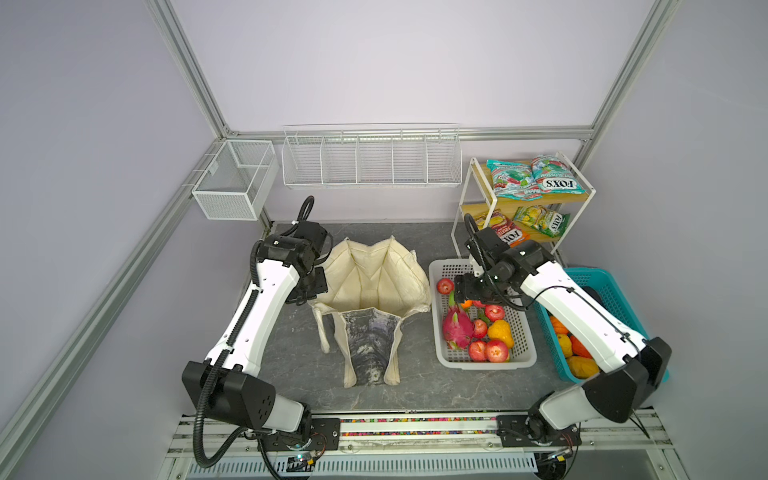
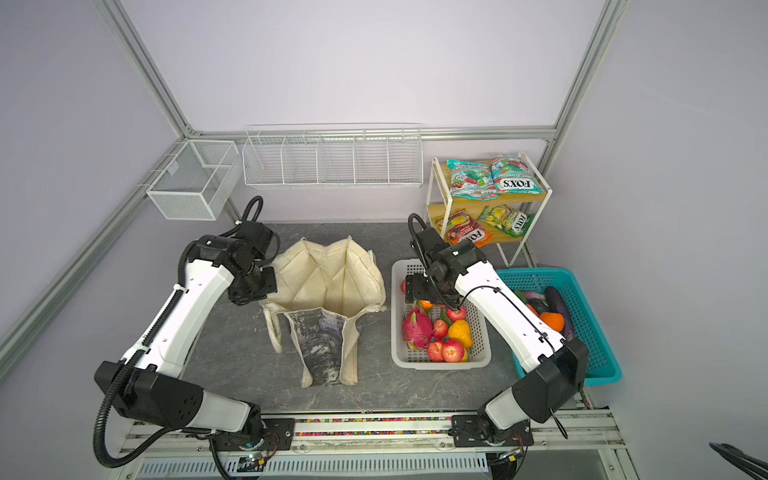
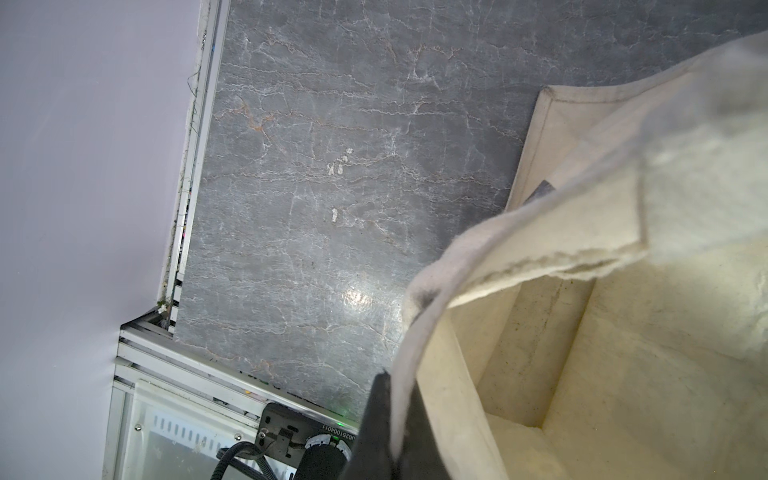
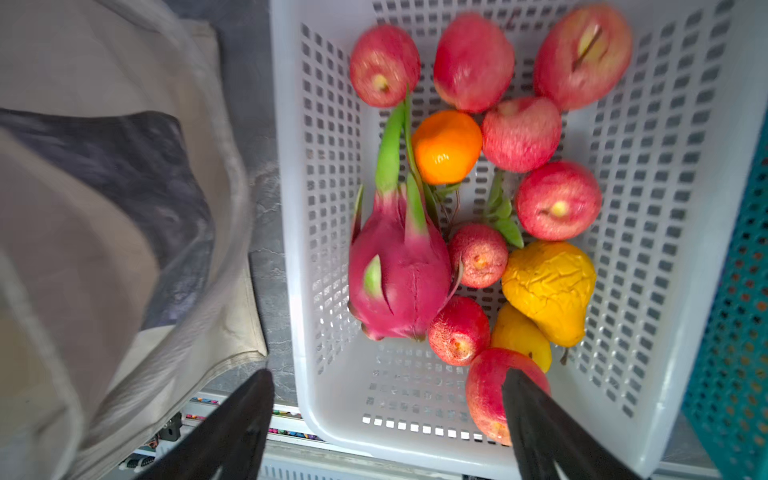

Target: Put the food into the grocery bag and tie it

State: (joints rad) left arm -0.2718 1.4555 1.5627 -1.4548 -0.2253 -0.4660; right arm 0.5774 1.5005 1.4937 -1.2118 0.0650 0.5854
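Your left claw (image 3: 395, 395) is clamped tight on the rim of the grocery bag (image 1: 374, 282). In the left wrist view the cream cloth edge runs straight in between its dark fingers (image 3: 374, 415). The bag stands mid-table (image 1: 415, 386) with its mouth gaping upward, and the claw has it by the left side of the rim.

Your right claw (image 4: 388, 399) is spread wide with nothing between the fingers. In both top views it hangs over the far half of the white basket (image 1: 440, 266), which sits just right of the bag.

Much of the fruit lies below that claw, inside the basket:
- The dragon fruit (image 4: 399, 282) lies along the basket wall nearest the bag, and in the right wrist view it falls within the spread of the two fingers.
- One red apple (image 4: 484, 395) is partly covered by a fingertip — the closest piece to the claw in that view.
- The yellow fruit (image 4: 548, 286) rests just beside that apple, with more red apples (image 4: 559, 201) and an orange fruit (image 4: 446, 147) clustered around.

The other fingertip shows against the strip of table between bag and basket.

The FOX'S packets (image 1: 557, 178) lie on the shelf (image 1: 536, 203) behind the basket, well apart from either claw. The teal basket (image 1: 602, 276) sits just beside the white one.
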